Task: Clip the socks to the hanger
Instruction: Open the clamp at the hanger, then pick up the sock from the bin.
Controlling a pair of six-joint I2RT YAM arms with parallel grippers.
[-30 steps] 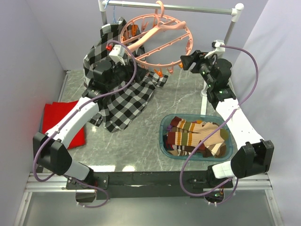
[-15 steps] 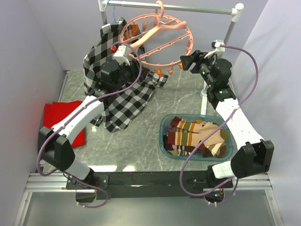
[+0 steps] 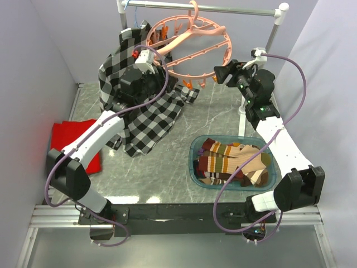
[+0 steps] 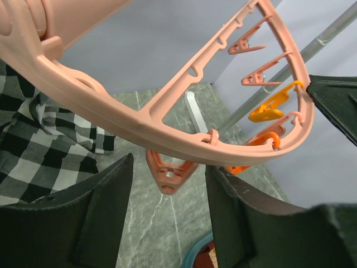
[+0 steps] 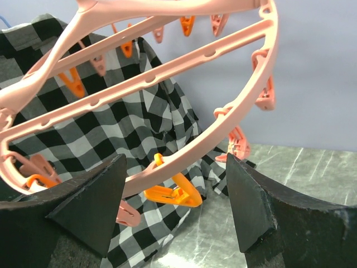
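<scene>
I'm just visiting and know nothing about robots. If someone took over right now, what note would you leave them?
Left claw: open, below the hanger rim, a pink clip in its gap, ungripped.
Right claw: open, at the rim's opposite side, holding nothing.
Hanger hooked on the grey rail; socks all in the teal tub.
Done: no sock clipped.
Left: pick up and clip every sock.
</scene>
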